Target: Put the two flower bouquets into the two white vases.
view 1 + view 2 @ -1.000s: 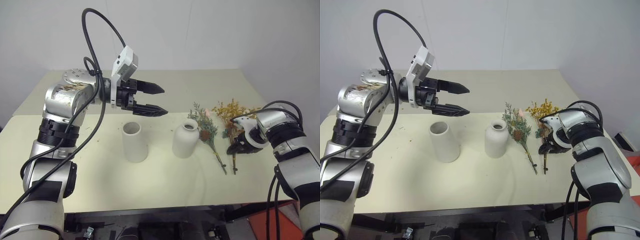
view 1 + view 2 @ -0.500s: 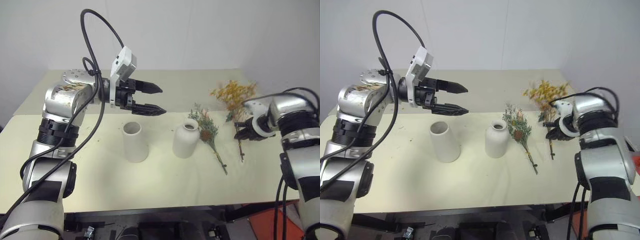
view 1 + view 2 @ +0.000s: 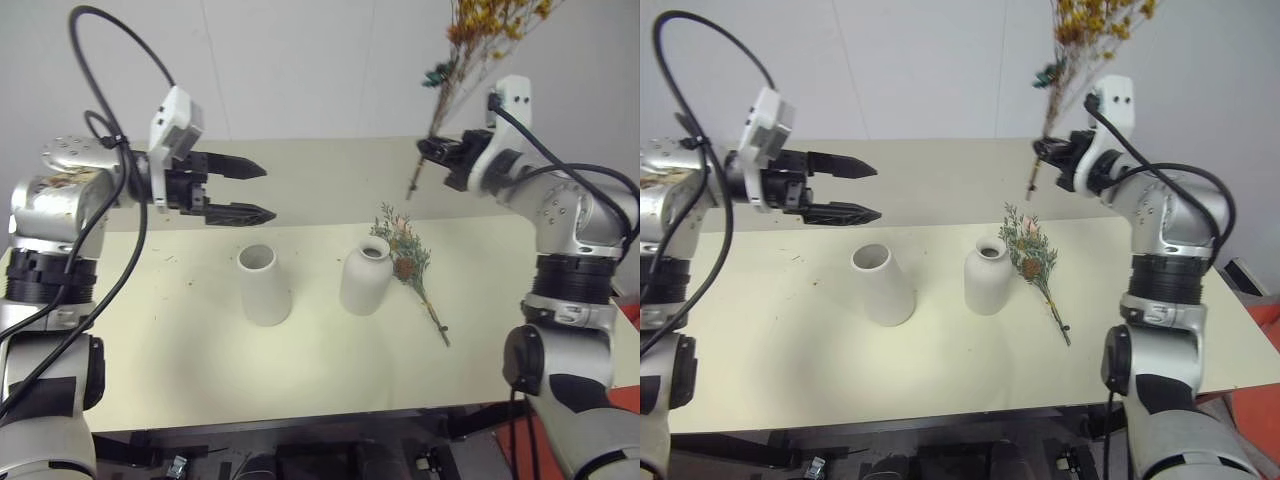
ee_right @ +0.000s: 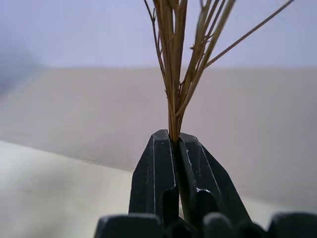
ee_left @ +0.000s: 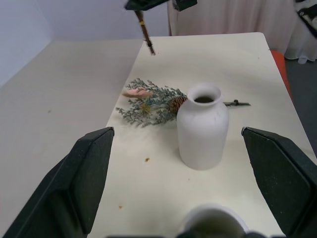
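Right tool (image 3: 428,150) clamps one yellow bouquet (image 3: 470,45); left tool (image 3: 255,190) gapes empty; two vases (image 3: 262,285), one grey-green bouquet (image 3: 408,255).

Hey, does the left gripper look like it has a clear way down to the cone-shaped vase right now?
Probably yes. The left gripper hangs open above the cone-shaped vase, with nothing between them. The bottle vase stands apart to its side.

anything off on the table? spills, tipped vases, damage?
Nothing serious. Both white vases, the cone vase and the bottle vase, stand upright. A few small specks dot the table beside the vases, likely shed bits. The grey-green bouquet lies flat; the yellow bouquet is up in the right tool.
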### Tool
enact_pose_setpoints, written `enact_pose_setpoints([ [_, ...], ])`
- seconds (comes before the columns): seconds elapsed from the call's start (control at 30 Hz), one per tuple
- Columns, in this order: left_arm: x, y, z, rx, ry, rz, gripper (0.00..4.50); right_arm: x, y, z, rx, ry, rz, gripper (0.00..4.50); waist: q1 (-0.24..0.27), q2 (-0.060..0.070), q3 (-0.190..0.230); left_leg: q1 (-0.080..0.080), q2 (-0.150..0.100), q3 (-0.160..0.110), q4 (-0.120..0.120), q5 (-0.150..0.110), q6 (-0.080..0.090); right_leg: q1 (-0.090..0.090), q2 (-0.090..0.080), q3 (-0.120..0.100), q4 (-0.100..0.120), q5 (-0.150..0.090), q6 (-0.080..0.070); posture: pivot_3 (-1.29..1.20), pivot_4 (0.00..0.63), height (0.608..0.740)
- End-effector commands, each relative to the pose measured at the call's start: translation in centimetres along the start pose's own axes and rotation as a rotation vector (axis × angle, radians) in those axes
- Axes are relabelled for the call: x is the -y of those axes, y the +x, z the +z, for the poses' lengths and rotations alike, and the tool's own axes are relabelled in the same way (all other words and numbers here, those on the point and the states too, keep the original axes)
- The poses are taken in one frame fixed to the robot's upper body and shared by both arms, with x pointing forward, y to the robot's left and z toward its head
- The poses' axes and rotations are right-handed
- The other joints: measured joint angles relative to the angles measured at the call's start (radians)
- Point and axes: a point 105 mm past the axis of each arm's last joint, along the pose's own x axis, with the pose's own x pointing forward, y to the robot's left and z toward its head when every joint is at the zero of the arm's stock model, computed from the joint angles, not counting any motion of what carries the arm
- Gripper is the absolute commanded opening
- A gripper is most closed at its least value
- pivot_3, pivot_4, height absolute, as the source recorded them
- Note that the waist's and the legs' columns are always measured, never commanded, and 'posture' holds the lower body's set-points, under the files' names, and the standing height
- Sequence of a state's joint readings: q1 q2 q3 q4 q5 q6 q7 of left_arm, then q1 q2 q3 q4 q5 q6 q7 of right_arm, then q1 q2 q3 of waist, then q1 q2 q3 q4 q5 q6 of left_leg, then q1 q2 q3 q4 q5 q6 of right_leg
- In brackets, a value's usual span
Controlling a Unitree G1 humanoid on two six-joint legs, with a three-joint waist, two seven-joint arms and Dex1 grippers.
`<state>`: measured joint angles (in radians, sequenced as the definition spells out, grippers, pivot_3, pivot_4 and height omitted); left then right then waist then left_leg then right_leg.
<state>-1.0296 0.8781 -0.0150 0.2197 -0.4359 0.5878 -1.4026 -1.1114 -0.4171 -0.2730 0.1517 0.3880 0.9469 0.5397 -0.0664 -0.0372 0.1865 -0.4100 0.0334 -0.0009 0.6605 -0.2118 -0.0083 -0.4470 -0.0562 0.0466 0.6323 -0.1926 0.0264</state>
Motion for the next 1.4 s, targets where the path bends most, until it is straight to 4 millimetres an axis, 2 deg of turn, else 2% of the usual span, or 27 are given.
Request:
enact_pose_setpoints([
  [0.03, 0.4, -2.1, 1.5, 0.013, 0.081, 0.043, 4.50, -4.1, 0.1, 2.9, 0.155, -0.043, 0.185, 0.03, 0.000, 0.000, 0.000, 0.000, 0.000, 0.000, 0.000, 0.000, 0.000, 0.000, 0.000, 0.000, 0.000, 0.000, 0.000, 0.00, 0.150, 0.740],
  [0.13, 0.6, -3.7, 0.9, -0.004, 0.058, 0.087, 4.50, -7.2, 1.2, 2.4, 0.159, -0.032, 0.315, 0.03, 0.000, 0.000, 0.000, -0.001, 0.000, 0.000, 0.000, 0.000, 0.000, -0.001, 0.000, 0.000, 0.000, 0.000, 0.000, 0.00, 0.150, 0.740],
  [0.3, 1.9, -5.7, -0.1, -0.034, 0.052, 0.107, 4.50, -11.7, 2.6, 0.2, 0.128, -0.026, 0.490, 0.03, 0.000, 0.000, 0.000, 0.000, 0.000, 0.000, 0.000, 0.000, 0.000, -0.001, 0.000, -0.001, 0.000, 0.000, 0.000, 0.00, 0.150, 0.740],
  [0.53, 3.6, -6.7, -0.7, -0.031, 0.010, 0.108, 4.50, -14.8, 4.2, -2.6, 0.068, -0.014, 0.582, 0.03, 0.005, 0.000, 0.000, -0.001, 0.000, 0.000, 0.000, 0.000, 0.000, -0.001, 0.000, -0.002, 0.001, 0.000, -0.001, 0.00, 0.150, 0.740],
  [0.63, 4.2, -6.8, -1.1, -0.036, -0.012, 0.111, 4.50, -15.9, 4.4, -3.2, 0.052, -0.001, 0.613, 0.03, 0.003, 0.000, 0.000, -0.001, 0.001, -0.001, 0.000, 0.000, 0.000, -0.002, 0.000, -0.002, 0.001, 0.000, -0.001, 0.00, 0.150, 0.740],
  [0.8, 4.8, -6.8, -1.5, -0.033, -0.034, 0.106, 4.50, -17.3, 4.3, -3.9, 0.039, -0.003, 0.656, 0.03, 0.005, 0.000, 0.000, -0.001, 0.001, -0.001, 0.000, 0.000, 0.000, -0.002, 0.000, -0.002, 0.001, 0.000, -0.001, 0.00, 0.150, 0.740],
  [1.37, 4.9, -6.5, -1.7, -0.029, -0.041, 0.115, 4.50, -19.0, 3.9, -7.8, -0.030, -0.045, 0.689, 0.03, 0.003, 0.000, 0.000, 0.000, 0.001, -0.001, 0.000, 0.000, 0.000, -0.002, 0.000, -0.002, 0.001, 0.000, -0.001, 0.00, 0.150, 0.740],
  [1.4, 4.9, -6.6, -1.7, -0.030, -0.041, 0.116, 4.50, -19.1, 3.8, -7.9, -0.030, -0.054, 0.690, 0.29, 0.003, 0.000, 0.000, -0.001, 0.001, -0.001, 0.000, 0.000, 0.000, -0.002, 0.000, -0.002, 0.001, 0.000, -0.001, 0.00, 0.150, 0.740],
])
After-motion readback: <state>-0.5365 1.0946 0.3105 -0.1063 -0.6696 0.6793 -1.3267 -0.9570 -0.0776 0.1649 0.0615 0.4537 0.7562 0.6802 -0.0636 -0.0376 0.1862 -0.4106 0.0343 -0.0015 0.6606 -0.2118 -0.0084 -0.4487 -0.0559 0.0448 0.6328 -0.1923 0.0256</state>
